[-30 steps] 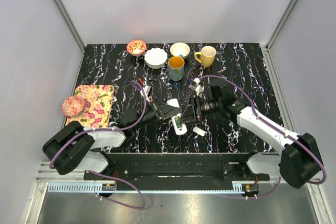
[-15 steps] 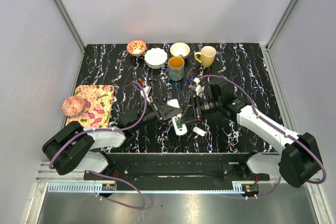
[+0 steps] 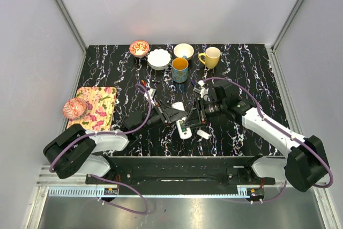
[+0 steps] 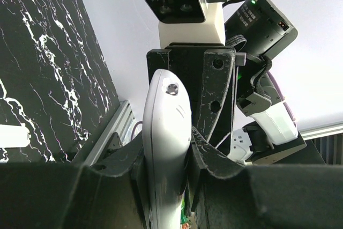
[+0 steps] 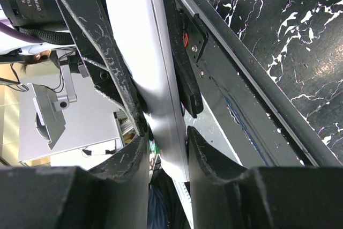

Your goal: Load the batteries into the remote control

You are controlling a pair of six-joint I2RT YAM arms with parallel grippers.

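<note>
The white remote control (image 3: 184,127) hangs well above the black marbled table (image 3: 252,73) near its front middle, tilted, with its dark slot showing. My left gripper (image 3: 177,117) is shut on its left side, and in the left wrist view the white bar (image 4: 166,116) stands pinched between the black fingers (image 4: 214,159). My right gripper (image 3: 192,119) meets it from the right. In the right wrist view both pads press the remote control (image 5: 136,36) at its lower part. I cannot make out any batteries.
A small white chip (image 3: 202,133) lies just right of the remote. Three bowls (image 3: 158,58) and two mugs (image 3: 180,69) stand along the back. A floral board (image 3: 102,105) with a pink bowl (image 3: 75,108) sits at the left.
My right gripper has stayed in place and narrowed onto the remote control. The left gripper has kept its hold with hardly any movement.
</note>
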